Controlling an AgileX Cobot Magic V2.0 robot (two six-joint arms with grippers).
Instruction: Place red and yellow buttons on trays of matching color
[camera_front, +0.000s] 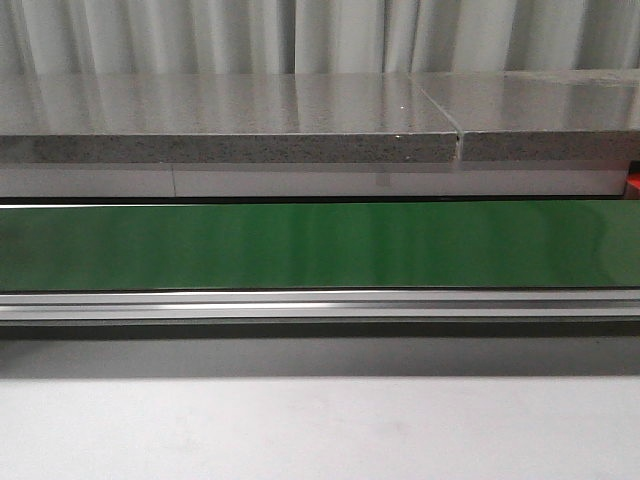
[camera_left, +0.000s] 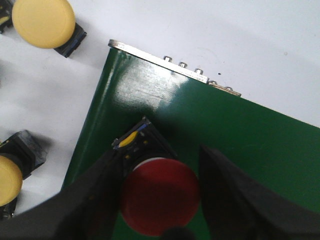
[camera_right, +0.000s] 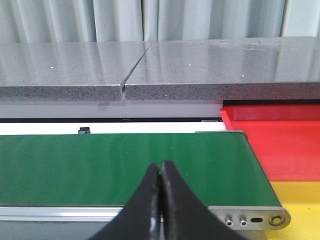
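A red button (camera_left: 159, 201) with a black base lies on the end of the green conveyor belt (camera_left: 260, 135). My left gripper (camera_left: 160, 150) straddles it, jaws open: one finger lies against the black base, and a thin strip of green shows between the cap and the other finger. Two yellow buttons (camera_left: 43, 22) (camera_left: 9, 180) sit on the white table beside the belt. My right gripper (camera_right: 160, 165) is shut and empty in front of the belt near its other end (camera_right: 100, 165), next to the red tray (camera_right: 285, 140) and the yellow tray (camera_right: 300, 200). No gripper shows in the front view.
The front view shows the green belt (camera_front: 320, 245), its metal rail (camera_front: 320, 305) and a grey stone counter (camera_front: 230, 120) behind; a sliver of the red tray (camera_front: 632, 182) shows at the right edge. The belt's metal end roller (camera_left: 170, 65) has several bolts.
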